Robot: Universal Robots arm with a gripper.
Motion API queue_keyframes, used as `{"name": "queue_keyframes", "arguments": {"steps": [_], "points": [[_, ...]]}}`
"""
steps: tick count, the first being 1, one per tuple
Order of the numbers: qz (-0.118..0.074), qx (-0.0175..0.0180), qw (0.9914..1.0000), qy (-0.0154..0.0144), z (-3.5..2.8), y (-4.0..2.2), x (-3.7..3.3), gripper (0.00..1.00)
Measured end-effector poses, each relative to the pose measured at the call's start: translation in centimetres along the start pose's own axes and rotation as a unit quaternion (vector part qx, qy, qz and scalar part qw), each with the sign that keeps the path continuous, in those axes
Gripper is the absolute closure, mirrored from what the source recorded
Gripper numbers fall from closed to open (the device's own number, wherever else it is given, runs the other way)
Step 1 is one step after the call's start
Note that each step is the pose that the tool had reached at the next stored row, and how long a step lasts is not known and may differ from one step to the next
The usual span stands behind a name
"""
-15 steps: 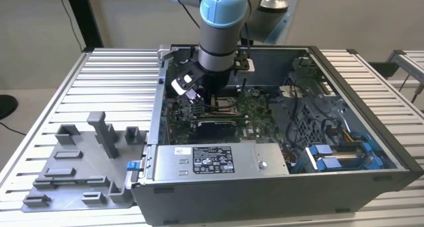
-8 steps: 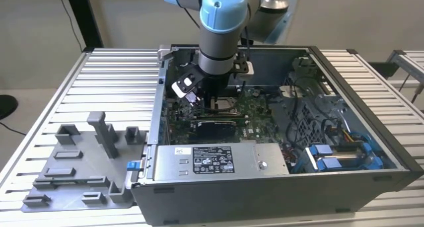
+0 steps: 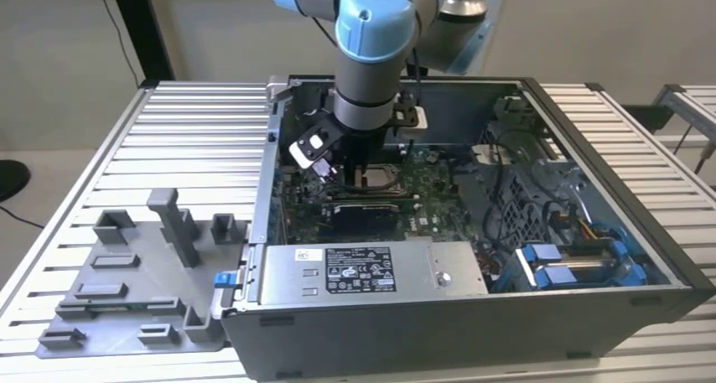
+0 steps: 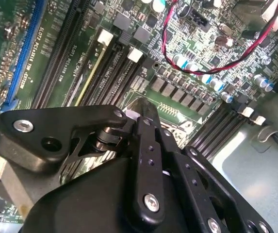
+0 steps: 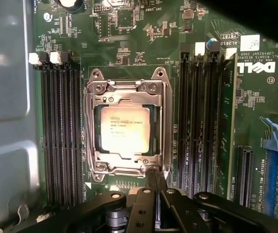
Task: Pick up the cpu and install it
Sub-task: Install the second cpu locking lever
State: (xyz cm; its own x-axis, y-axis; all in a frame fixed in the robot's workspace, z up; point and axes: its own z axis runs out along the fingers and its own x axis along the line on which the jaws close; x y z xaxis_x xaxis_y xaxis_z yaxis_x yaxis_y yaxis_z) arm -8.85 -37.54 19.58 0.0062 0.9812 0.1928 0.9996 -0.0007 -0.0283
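The cpu (image 5: pixel 125 131), a flat square chip with a silvery top, lies inside the metal frame of the socket (image 5: pixel 92 141) on the green motherboard. In the first wrist view my gripper (image 5: pixel 155 176) hangs just off the socket's edge, its two black fingers pressed together into one narrow tip with nothing between them. The second wrist view shows the same closed tip of the gripper (image 4: pixel 139 105) over the memory slots. In the exterior view the gripper (image 3: pixel 355 170) reaches down into the open computer case beside the socket (image 3: pixel 378 178).
Black memory slots (image 5: pixel 58 131) flank the socket on both sides. A red cable (image 4: pixel 197 62) loops over the board. A grey labelled box (image 3: pixel 370 270) sits at the case front and blue drive brackets (image 3: pixel 565 261) at the exterior view's right. A grey fixture (image 3: pixel 134 291) lies on the slatted table.
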Motion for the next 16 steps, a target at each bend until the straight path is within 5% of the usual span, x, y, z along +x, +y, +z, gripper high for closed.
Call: {"name": "queue_keyframes", "arguments": {"steps": [6,11,16], "points": [[0.001,-0.0006,1.0,0.0015,-0.08,0.0,-0.95,1.0],[0.001,-0.0006,1.0,0.0029,-0.32,-0.02,-1.0,1.0],[0.001,-0.0005,0.99999,0.0032,-2.27,-0.07,-0.62,1.0]]}}
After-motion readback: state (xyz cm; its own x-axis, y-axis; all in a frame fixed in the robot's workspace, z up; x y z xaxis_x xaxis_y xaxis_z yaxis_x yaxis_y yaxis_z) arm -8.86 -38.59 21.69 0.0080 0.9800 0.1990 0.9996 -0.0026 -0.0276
